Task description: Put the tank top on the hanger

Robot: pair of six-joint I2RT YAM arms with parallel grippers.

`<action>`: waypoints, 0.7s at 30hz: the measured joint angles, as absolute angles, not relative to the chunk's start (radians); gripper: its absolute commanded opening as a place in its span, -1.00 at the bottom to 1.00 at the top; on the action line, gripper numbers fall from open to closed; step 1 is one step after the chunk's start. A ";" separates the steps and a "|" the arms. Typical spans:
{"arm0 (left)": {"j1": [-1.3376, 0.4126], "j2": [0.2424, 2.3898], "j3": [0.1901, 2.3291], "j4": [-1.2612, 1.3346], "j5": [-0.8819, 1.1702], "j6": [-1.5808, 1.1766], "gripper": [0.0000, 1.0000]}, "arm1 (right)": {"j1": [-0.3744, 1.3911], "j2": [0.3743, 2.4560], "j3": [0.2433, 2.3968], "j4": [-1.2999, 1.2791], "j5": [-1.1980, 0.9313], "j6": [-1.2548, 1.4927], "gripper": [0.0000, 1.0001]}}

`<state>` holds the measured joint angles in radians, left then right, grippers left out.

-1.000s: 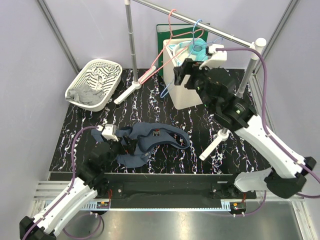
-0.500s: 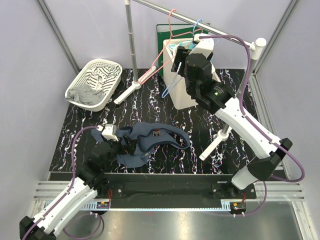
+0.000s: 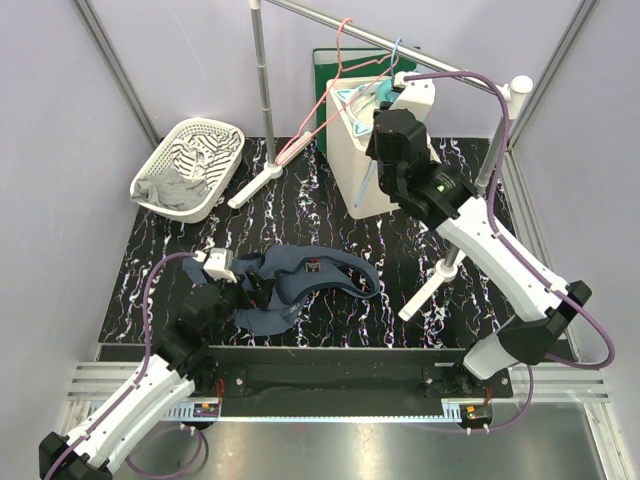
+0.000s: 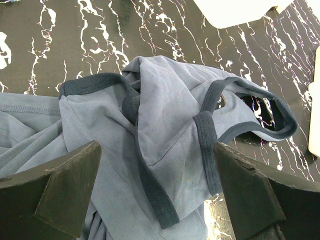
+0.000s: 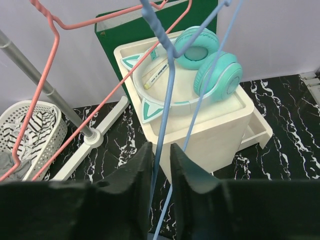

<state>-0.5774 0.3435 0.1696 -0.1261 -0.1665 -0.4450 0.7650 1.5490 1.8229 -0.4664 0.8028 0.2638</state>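
Note:
The tank top [image 3: 305,283] lies crumpled on the black marbled table, straps spread; it fills the left wrist view [image 4: 165,120]. My left gripper [image 3: 255,292] rests low at the top's left edge, open wide, its fingers either side of the cloth [image 4: 156,148] without pinching it. The light-blue hanger [image 3: 366,180] hangs from the rail by its hook. My right gripper [image 3: 380,118] is raised to it. Its jaws stand narrow around one blue wire [image 5: 162,115] of the hanger; the wire touches the left finger, with a slim gap to the right one [image 5: 161,148].
A pink-red hanger [image 3: 322,108] hangs left of the blue one on the metal rail [image 3: 330,20]. Below stands a white box [image 3: 352,185] with teal headphones [image 5: 210,65], a green board [image 3: 325,70] behind. A white basket [image 3: 160,158] of cloths sits back left. Rack feet [image 3: 428,287] cross the table.
My right arm has moved slightly down to the blue hanger, and its jaws have narrowed from wide to close around the wire. The left arm and the tank top have not moved.

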 measured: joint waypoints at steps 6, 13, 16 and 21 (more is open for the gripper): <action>-0.577 0.344 0.170 -0.126 -0.167 -0.445 0.98 | 0.765 1.491 1.818 -0.495 0.800 0.268 -0.91; -0.577 0.351 0.170 -0.126 -0.167 -0.445 0.98 | 0.765 1.464 1.835 -0.500 0.783 0.252 -1.00; -0.577 0.354 0.170 -0.126 -0.167 -0.445 0.98 | 0.765 1.464 1.848 -0.503 0.773 0.236 -1.00; -0.577 0.356 0.170 -0.125 -0.167 -0.445 0.98 | 0.766 1.464 1.879 -0.506 0.771 0.208 -1.00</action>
<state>-0.5774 0.3557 0.1696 -0.1253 -0.1665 -0.4450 0.7658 1.4635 1.8793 -0.5056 0.7712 0.2085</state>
